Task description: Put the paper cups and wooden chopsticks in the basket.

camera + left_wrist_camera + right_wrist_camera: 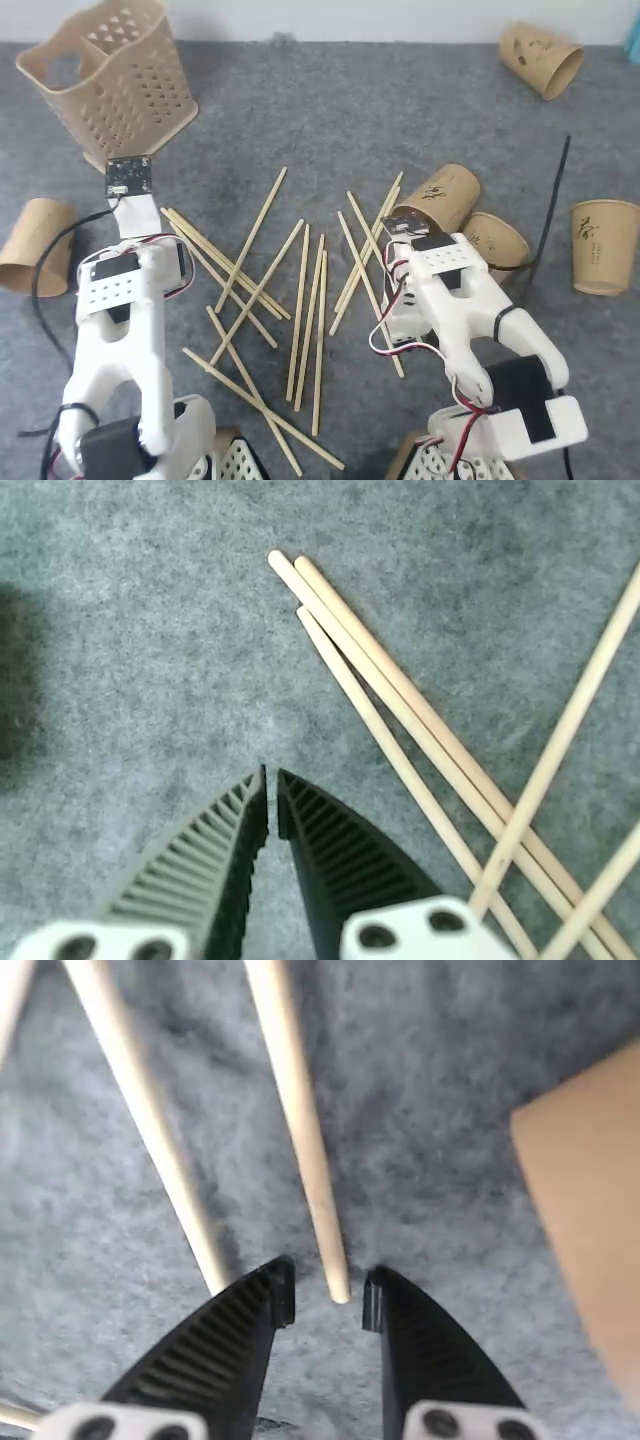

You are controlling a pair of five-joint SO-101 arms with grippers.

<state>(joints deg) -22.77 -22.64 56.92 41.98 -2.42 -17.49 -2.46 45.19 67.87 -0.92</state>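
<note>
Left arm (pixel 120 330) stretched low toward twelve o'clock, left fingers (pixel 215 860) pressed together on nothing, tips over bare grey counter (pixel 120 630), three chopstick ends (pixel 300 580) just beside. Right arm (pixel 470 310) leans toward eleven o'clock, right fingers (pixel 225 1345) apart, straddling one chopstick (pixel 295 1130) at its end. Touching it? Hard to say. A paper cup (pixel 440 198) lies just beside that wrist. Loose chopsticks (pixel 300 300) are scattered mid-counter. The basket (pixel 110 75) stands upright at ten o'clock, well apart. Far cup (pixel 540 58) at one o'clock, side cup (pixel 603 245) at three.

Tan perforated basket (pixel 140 95), brn cups (pixel 603 247) w/ dark marks, pale chopsticks (pixel 319 320).
</note>
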